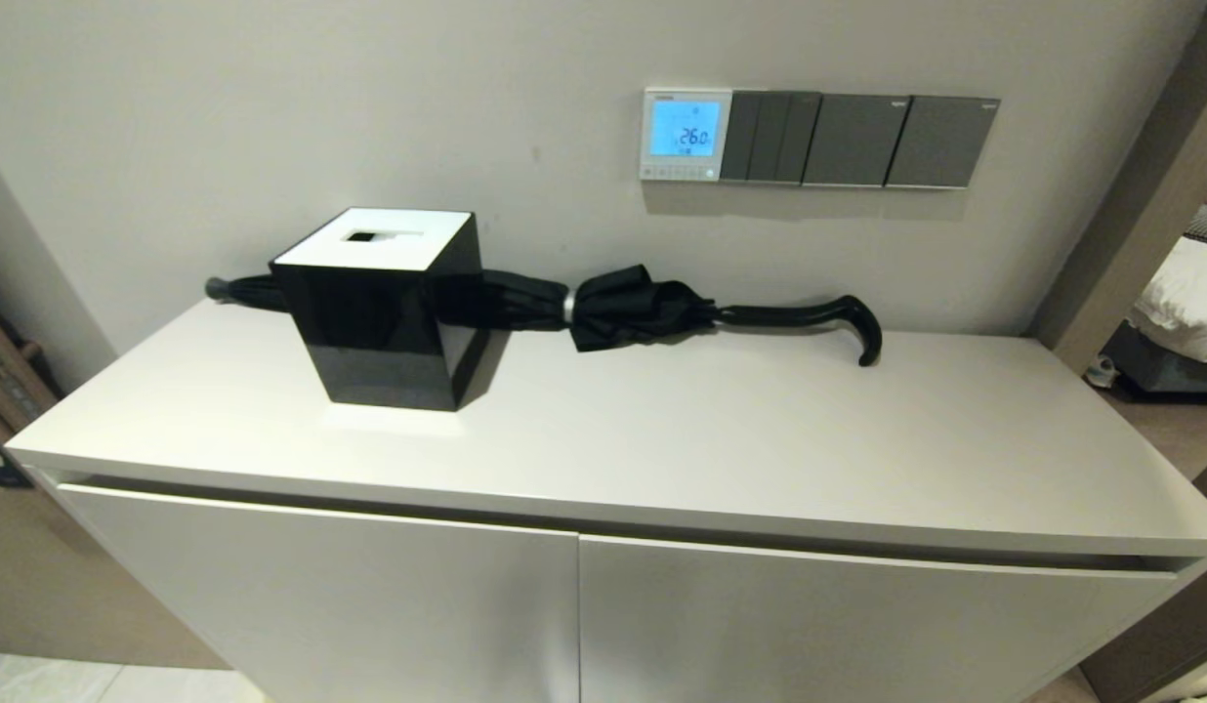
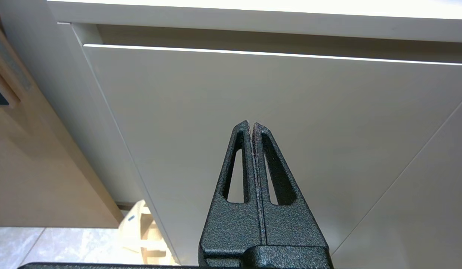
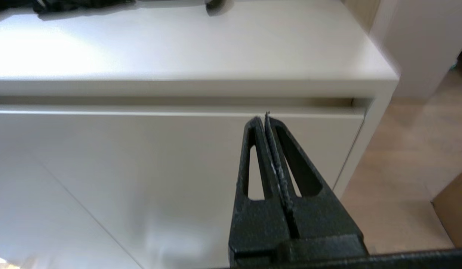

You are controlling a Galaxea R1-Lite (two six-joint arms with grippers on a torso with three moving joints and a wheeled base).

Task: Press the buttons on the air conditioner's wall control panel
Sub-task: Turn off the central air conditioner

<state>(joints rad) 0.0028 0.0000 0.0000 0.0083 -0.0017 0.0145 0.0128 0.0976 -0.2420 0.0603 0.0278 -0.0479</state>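
Observation:
The air conditioner's wall control panel (image 1: 686, 134) is a small white-framed square on the wall above the cabinet, its screen lit blue with 26.0. The buttons (image 1: 679, 173) form a row of tiny pale keys along its bottom edge. Neither gripper shows in the head view. My left gripper (image 2: 251, 124) is shut and empty, low in front of the cabinet's left door. My right gripper (image 3: 263, 116) is shut and empty, in front of the right door, just below the cabinet top. The panel shows in neither wrist view.
Dark grey switch plates (image 1: 857, 140) sit right of the panel. On the white cabinet top (image 1: 662, 439) stand a black tissue box (image 1: 384, 312) and a folded black umbrella (image 1: 652, 305) lying along the wall. A doorway with a bed (image 1: 1185, 298) opens at the right.

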